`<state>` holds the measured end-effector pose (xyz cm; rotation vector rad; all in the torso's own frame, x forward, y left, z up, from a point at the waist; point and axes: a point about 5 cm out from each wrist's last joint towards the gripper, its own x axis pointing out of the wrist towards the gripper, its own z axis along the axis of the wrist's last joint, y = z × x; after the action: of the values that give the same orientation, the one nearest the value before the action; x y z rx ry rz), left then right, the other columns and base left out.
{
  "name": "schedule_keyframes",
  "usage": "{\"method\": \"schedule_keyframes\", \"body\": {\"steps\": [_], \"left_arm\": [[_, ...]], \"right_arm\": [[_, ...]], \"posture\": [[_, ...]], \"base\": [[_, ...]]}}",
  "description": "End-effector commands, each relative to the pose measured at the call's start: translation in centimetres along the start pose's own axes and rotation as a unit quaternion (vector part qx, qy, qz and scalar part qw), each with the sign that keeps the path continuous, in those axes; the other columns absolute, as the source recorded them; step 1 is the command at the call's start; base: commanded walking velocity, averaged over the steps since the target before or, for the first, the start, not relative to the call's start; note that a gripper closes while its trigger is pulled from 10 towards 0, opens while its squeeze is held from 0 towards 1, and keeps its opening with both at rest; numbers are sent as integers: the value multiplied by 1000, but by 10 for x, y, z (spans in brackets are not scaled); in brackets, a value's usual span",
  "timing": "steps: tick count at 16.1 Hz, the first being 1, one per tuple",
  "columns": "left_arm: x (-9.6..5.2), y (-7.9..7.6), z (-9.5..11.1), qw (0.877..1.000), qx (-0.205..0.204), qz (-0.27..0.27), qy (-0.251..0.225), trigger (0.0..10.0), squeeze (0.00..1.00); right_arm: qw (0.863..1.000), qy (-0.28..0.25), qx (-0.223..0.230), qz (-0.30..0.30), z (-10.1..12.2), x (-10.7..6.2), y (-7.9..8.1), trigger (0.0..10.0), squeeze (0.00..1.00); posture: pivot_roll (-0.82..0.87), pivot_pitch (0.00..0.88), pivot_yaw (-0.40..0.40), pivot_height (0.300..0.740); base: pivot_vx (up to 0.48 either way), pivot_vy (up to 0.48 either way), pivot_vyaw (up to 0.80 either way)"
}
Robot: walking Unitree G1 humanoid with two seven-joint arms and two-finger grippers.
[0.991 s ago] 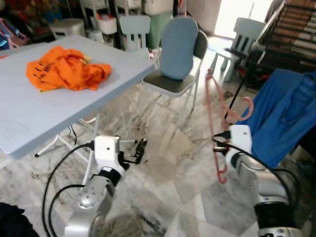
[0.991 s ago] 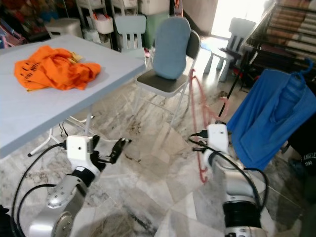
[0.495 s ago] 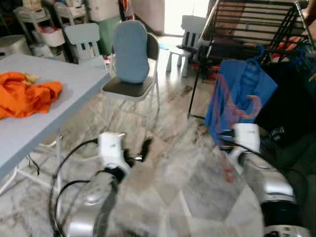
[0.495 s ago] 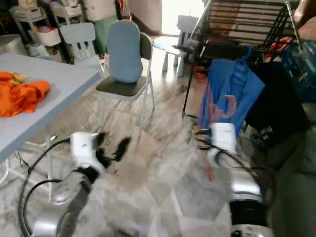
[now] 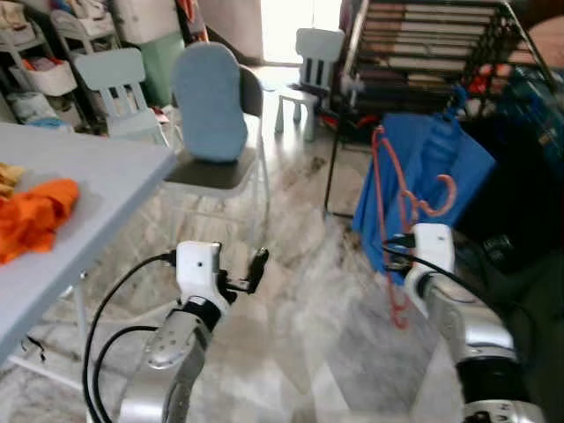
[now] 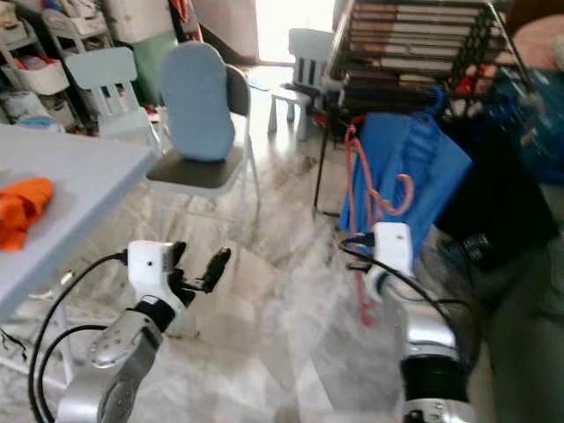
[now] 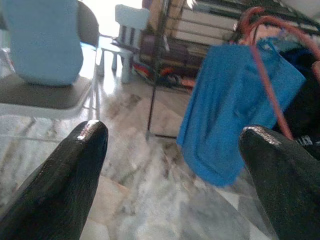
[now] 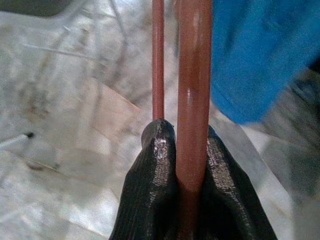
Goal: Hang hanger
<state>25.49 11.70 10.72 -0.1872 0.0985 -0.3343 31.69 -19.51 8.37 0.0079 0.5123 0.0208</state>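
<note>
One red hanger (image 5: 394, 207), upright, clamped in right gripper (image 8: 187, 165) jaws; drying rack (image 5: 423, 40) lies at 12 o'clock beyond. Left gripper (image 7: 175, 165) jaws open, empty.

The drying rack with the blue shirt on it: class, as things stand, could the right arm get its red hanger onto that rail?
Probably not. The right gripper is shut on the red hanger, held upright before the blue shirt. The drying rack stands well behind, with open floor between.

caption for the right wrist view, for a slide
Right gripper clamped on a red hanger, blue shirt well beyond.
</note>
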Motion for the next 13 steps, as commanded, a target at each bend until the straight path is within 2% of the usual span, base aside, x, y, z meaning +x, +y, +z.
{"method": "schedule_keyframes", "body": {"steps": [1, 4, 6, 13], "left_arm": [[-3, 5, 1, 1000, 3, 7, 0, 10000, 0], [-2, 3, 0, 1000, 4, 5, 2, 10000, 0], [-2, 2, -1, 1000, 3, 2, 4, 10000, 0], [-1, 2, -3, 1000, 6, -2, 16, 10000, 0]], "right_arm": [[1000, -19, -5, 13, 10, 0, 7, 10000, 0], [1000, -15, -5, 11, 9, 0, 8, 10000, 0], [1000, -2, -6, 8, 5, 1, 8, 10000, 0], [1000, 4, -3, 8, 2, 1, 10, 10000, 0]], "posture": [[-87, 23, 21, 740], [-88, 27, 22, 740], [-88, 29, 23, 740], [-88, 36, 27, 740]], "base": [[398, 266, 0], [398, 266, 0], [399, 264, -800], [398, 268, 0]]}}
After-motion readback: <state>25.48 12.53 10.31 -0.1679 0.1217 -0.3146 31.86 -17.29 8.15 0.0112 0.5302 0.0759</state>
